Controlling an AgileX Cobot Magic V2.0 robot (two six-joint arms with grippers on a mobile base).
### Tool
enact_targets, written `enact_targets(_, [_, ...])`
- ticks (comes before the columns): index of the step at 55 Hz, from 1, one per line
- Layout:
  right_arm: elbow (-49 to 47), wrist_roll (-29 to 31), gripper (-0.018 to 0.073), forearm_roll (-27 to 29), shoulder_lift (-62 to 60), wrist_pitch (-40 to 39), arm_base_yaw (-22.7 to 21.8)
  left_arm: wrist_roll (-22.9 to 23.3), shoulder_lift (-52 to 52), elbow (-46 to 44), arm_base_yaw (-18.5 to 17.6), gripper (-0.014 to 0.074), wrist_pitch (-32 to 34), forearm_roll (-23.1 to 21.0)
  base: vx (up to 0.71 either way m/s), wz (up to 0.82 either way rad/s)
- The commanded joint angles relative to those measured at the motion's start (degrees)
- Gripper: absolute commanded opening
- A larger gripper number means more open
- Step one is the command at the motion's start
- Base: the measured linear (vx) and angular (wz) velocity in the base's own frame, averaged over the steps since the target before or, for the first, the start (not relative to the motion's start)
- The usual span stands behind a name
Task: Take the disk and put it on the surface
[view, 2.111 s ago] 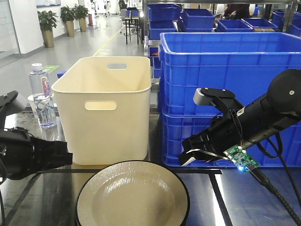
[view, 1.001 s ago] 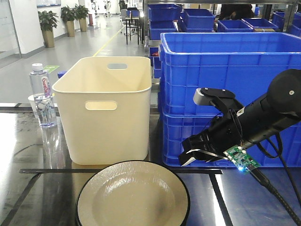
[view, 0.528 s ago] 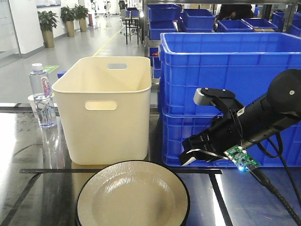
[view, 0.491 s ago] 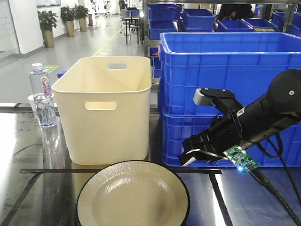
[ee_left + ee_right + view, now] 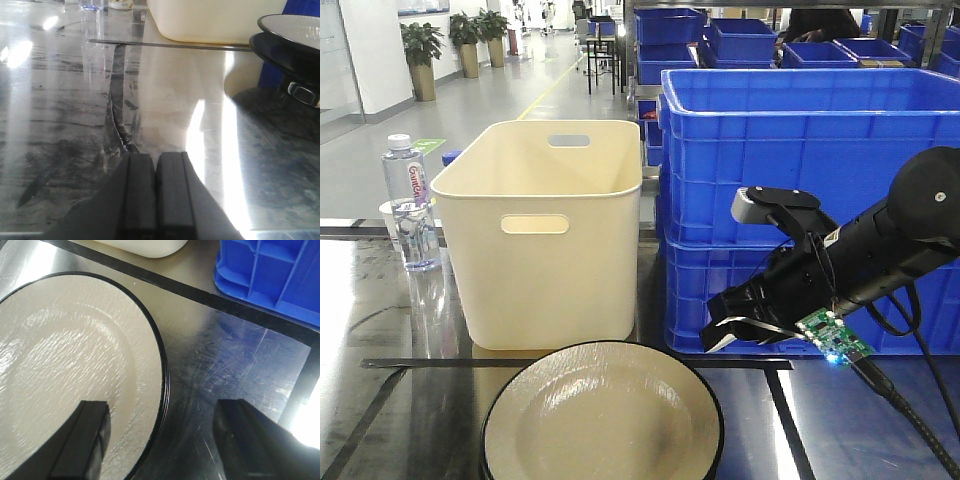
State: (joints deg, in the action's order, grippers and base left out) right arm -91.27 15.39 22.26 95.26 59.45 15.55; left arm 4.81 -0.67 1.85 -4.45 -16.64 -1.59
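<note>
The disk (image 5: 603,415) is a round cream plate with a black rim, at the front centre of the glossy dark surface (image 5: 410,410). My right gripper (image 5: 162,412) is open and straddles the disk's (image 5: 75,355) right rim. One finger hangs over the plate and the other over the bare surface (image 5: 225,355). In the front view the right gripper (image 5: 725,328) hovers just right of the plate. My left gripper (image 5: 156,157) is shut and empty, low over the surface (image 5: 60,100), with the disk (image 5: 295,27) far off to its upper right.
A cream bin (image 5: 545,230) stands behind the plate, stacked blue crates (image 5: 800,150) to its right. A water bottle (image 5: 408,200) is at the far left. Black tape (image 5: 420,363) crosses the tabletop. A green circuit board (image 5: 832,337) and cable hang from the right arm.
The left arm, seen at the front view's left edge 2.1 s ago, has withdrawn out of that view. The right arm and the plate have barely moved.
</note>
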Motion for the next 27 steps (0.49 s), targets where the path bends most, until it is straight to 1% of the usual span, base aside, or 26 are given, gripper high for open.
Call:
enact_targets(1, [-1.9, 0.3, 0.0491, 1.1, -2.8, -2.4, -0.2, 0.5, -0.9, -1.2, -0.2, -0.0004, 4.8, -0.2, 0.00, 0.00])
enact_targets(12, [-1.9, 0.3, 0.0491, 1.1, -2.8, -2.4, -0.2, 0.5, -0.9, -1.2, -0.2, -0.0004, 4.8, -0.2, 0.00, 0.00])
enact_targets(17, [-1.9, 0.3, 0.0487, 0.0, -2.8, -3.2, -0.3, 0.5, -0.9, -1.2, -0.2, -0.0004, 4.8, -0.2, 0.00, 0.00])
enact_targets(21, [-1.9, 0.3, 0.0468, 0.0, -2.9, -1.6, -0.8, 0.5, -0.9, -1.2, -0.2, -0.0004, 4.8, -0.2, 0.00, 0.00])
enact_targets(27, [-1.9, 0.2, 0.0402, -0.9, -4.5, 1.2, -0.7, 0.5, -0.9, -1.2, -0.2, -0.0004, 4.8, -0.2, 0.00, 0.00])
